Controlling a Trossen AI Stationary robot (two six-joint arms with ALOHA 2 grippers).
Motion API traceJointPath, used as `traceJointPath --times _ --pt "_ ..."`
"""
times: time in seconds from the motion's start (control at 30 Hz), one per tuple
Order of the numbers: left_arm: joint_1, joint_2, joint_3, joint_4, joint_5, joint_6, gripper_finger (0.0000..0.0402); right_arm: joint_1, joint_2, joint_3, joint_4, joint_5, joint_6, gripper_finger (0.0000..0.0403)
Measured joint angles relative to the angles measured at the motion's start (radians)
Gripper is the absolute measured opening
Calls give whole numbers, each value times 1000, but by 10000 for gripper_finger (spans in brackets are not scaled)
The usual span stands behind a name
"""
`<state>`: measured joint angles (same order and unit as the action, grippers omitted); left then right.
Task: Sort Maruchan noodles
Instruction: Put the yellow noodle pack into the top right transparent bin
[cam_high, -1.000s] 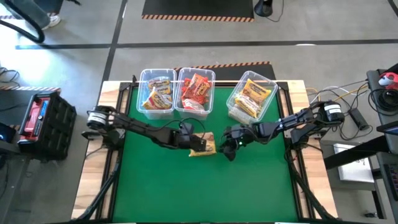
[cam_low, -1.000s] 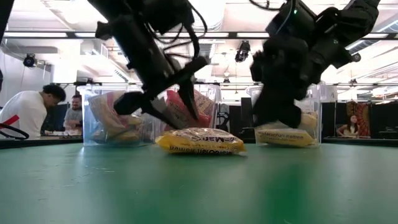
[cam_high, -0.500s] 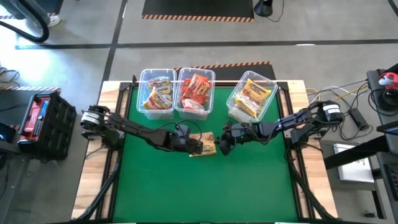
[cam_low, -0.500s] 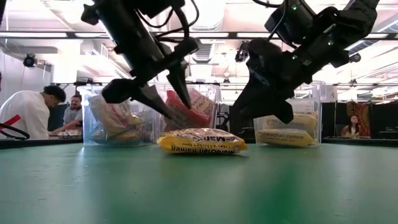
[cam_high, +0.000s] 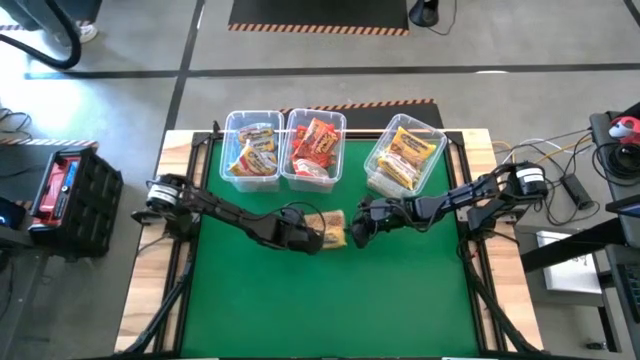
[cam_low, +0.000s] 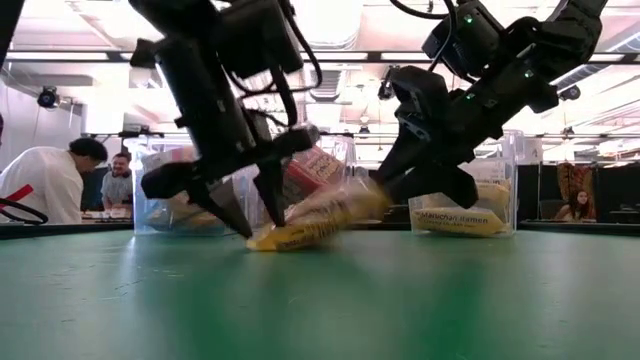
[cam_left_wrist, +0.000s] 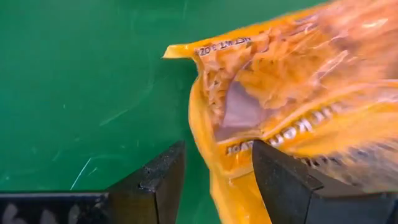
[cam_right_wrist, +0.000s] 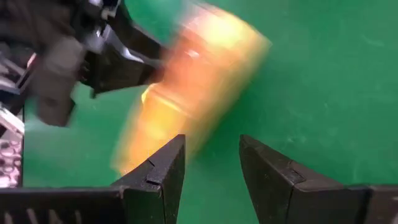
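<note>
One yellow-orange Maruchan packet (cam_high: 331, 228) lies mid-table between both grippers. In the low view it is tilted (cam_low: 315, 220): its left end rests on the green mat and its right end stands raised. My left gripper (cam_high: 312, 240) is open and down at the mat, its fingers astride the packet's left end (cam_left_wrist: 217, 168). My right gripper (cam_high: 352, 232) is open just right of the packet, with the raised end before its fingers (cam_right_wrist: 193, 74). Other packets lie in three clear bins at the far edge. My left gripper comes down slanting from the table's left. One finger (cam_left_wrist: 286, 183) lies against the packet's left end (cam_left_wrist: 233, 155); the other finger (cam_left_wrist: 155, 183) stands on bare mat. That end stays on the mat. Whether my right gripper touches the raised end (cam_low: 360, 198) I cannot tell.
Three clear bins stand along the far edge: the left one (cam_high: 252, 145) with yellow packets, the middle one (cam_high: 316, 148) with red ones, the right one (cam_high: 404, 155) set askew with yellow-orange ones. The green mat's near half (cam_high: 330, 310) is bare. People are in the room beyond (cam_low: 45, 180).
My left gripper has dropped from above the packet to the mat at its left end. The packet, flat before, has tipped: its right end has risen toward my right gripper while its left end stayed down. My right gripper rose slightly early on and shifted toward the packet.
</note>
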<state>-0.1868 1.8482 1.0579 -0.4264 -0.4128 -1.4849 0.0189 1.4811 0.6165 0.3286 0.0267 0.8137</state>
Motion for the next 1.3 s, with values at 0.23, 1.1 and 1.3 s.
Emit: traceJointPath --times 0.23,1.1,1.3 --pt "-1 43 1 -8 15 -8 168 0 1 0 -26 -41 111 144" --pt "0 46 -3 -34 32 -7 161 0 9 61 3 -50 90 278" --pt "1 56 -3 -42 38 -28 142 0 7 61 -4 -50 103 277"
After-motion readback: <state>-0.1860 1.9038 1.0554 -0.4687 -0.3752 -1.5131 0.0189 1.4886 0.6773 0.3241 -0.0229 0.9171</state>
